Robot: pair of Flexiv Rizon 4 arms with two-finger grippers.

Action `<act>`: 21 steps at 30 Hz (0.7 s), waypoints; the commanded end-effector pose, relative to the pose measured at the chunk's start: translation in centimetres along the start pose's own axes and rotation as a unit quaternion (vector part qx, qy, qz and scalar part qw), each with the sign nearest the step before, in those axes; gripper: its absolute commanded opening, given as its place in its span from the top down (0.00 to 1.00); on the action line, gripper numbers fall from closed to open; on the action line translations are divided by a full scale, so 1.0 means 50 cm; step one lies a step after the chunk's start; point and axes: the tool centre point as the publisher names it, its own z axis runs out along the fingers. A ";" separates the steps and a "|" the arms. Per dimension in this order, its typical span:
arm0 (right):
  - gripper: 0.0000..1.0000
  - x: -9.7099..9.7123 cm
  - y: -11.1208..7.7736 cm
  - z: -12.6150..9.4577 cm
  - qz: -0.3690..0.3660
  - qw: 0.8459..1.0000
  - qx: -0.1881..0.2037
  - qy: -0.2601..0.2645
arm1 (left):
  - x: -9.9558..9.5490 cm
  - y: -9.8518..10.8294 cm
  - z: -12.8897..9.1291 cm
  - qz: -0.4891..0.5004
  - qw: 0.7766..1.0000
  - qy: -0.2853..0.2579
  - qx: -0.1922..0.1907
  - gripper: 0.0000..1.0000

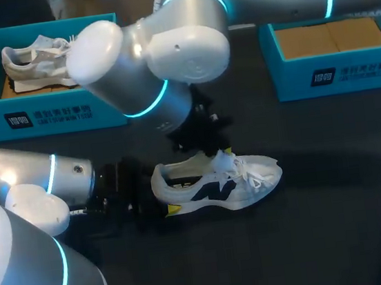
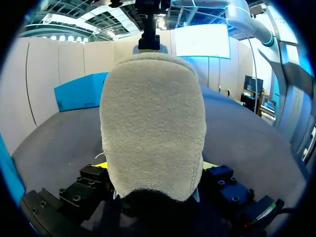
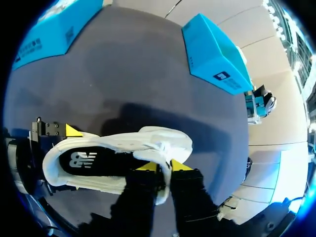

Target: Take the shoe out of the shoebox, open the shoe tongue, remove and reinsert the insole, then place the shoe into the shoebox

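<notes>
**Mia:** What is at the far left?

**Sam:** A blue shoebox (image 1: 48, 113) at the back of the dark table (image 1: 327, 237). A pale shoe, the other shoe (image 1: 34, 61), lies inside it.

**Mia:** And my left arm?

**Sam:** It comes in low from the left. The left gripper (image 2: 155, 169) has the heel of the shoe (image 1: 216, 181) between its fingers. One yellow tip presses on each side, so it holds the heel tight.

**Mia:** Where is that shoe?

**Sam:** In the middle of the table, out of both boxes. It sits on its sole, toe to the right. The black insole (image 3: 84, 160) lies inside it.

**Mia:** And my right arm?

**Sam:** It reaches in from the top right, over the shoe. The right gripper (image 3: 164, 167) is nearly closed. Its tips pinch the white tongue (image 3: 165, 178).

**Mia:** What is at the far right?

**Sam:** A second shoebox (image 1: 349, 73), blue too, with brown card (image 1: 330, 36) in it.
</notes>
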 end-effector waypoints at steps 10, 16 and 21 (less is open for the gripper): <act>1.00 -0.085 -0.007 0.063 0.134 0.989 -0.017 0.066 | 0.001 0.006 0.011 0.000 1.000 -0.001 -0.002 1.00; 1.00 -0.108 -0.007 0.104 0.126 0.988 -0.018 0.083 | 0.001 0.006 0.011 0.000 1.000 -0.001 -0.002 1.00; 1.00 -0.124 -0.011 0.141 0.121 0.988 -0.019 0.091 | 0.001 0.006 0.011 0.000 1.000 -0.001 -0.002 1.00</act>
